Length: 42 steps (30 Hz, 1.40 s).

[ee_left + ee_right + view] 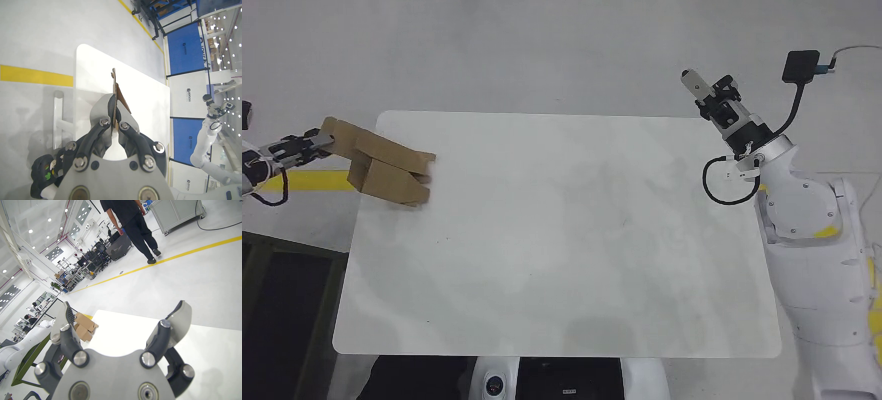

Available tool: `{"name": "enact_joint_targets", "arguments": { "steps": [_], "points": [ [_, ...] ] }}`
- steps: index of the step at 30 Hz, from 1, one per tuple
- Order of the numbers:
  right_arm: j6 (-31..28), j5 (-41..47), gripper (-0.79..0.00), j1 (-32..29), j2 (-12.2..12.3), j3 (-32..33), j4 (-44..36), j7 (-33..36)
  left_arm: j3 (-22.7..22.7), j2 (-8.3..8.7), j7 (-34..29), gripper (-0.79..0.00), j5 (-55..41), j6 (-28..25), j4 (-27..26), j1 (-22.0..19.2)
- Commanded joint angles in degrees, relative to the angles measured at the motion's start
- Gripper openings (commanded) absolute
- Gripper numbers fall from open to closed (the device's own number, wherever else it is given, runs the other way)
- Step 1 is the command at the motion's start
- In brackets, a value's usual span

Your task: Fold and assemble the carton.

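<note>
A brown cardboard carton, partly folded with flaps sticking out, hangs over the table's far left corner. My left gripper is shut on one of its flaps, just off the table's left edge. In the left wrist view the carton shows edge-on, pinched between the fingertips of the left gripper. My right gripper is raised beyond the table's far right corner, open and holding nothing. The right wrist view shows the open right gripper with its fingers spread wide, and the carton far across the table.
The white table carries nothing besides the carton. A yellow floor line runs off its left edge. A black frame stands on the floor to the near left.
</note>
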Motion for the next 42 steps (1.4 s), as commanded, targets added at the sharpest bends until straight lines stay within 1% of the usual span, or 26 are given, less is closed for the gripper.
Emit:
{"name": "enact_joint_targets", "arguments": {
  "steps": [1,5,8,12,15,20,24,28,33,34,38,42],
  "points": [
    [0.0,0.0,0.0,0.0,0.0,0.0,0.0,0.0,0.3,0.16,-0.4,-0.785,-2.5,0.4,-2.9,0.9],
    [0.0,0.0,0.0,0.0,0.0,0.0,0.0,0.0,0.9,0.37,-1.8,-0.785,-8.4,1.8,-8.0,2.6],
    [0.0,0.0,0.0,0.0,0.0,0.0,0.0,0.0,1.3,0.22,-4.2,-0.785,-14.6,4.2,-11.9,3.7],
    [0.0,0.0,0.0,0.0,0.0,0.0,0.0,0.0,2.9,-0.11,-5.3,-0.785,-16.2,5.3,-15.2,3.6],
    [0.0,0.0,0.0,0.0,0.0,0.0,0.0,0.0,4.6,-0.6,-5.4,-0.785,-16.1,5.4,-18.2,2.7],
    [0.0,0.0,0.0,0.0,0.0,0.0,0.0,0.0,7.5,-1.33,-4.9,-0.785,-15.0,4.9,-22.8,0.5],
    [0.0,0.0,0.0,0.0,0.0,0.0,0.0,0.0,9.9,-1.95,-4.2,-0.785,-13.5,4.2,-25.2,-1.9],
    [0.0,0.0,0.0,0.0,0.0,0.0,0.0,0.0,12.9,-2.66,-1.9,-0.785,-7.8,1.9,-27.3,-5.3],
    [0.0,0.0,0.0,0.0,0.0,0.0,0.0,0.0,16.4,-3.79,-1.0,-0.785,-5.9,1.0,-29.7,-10.2],
    [0.0,0.0,0.0,0.0,0.0,0.0,0.0,0.0,16.9,-3.98,-0.6,-0.785,-5.5,0.6,-29.5,-11.2],
    [0.0,0.0,0.0,0.0,0.0,0.0,0.0,0.0,19.5,-5.0,-0.8,-0.785,-7.5,0.8,-29.3,-14.1],
    [0.0,0.0,0.0,0.0,0.0,0.0,0.0,0.0,22.3,-5.91,-1.8,-0.785,-11.4,1.8,-30.1,-14.8]
  ]
}}
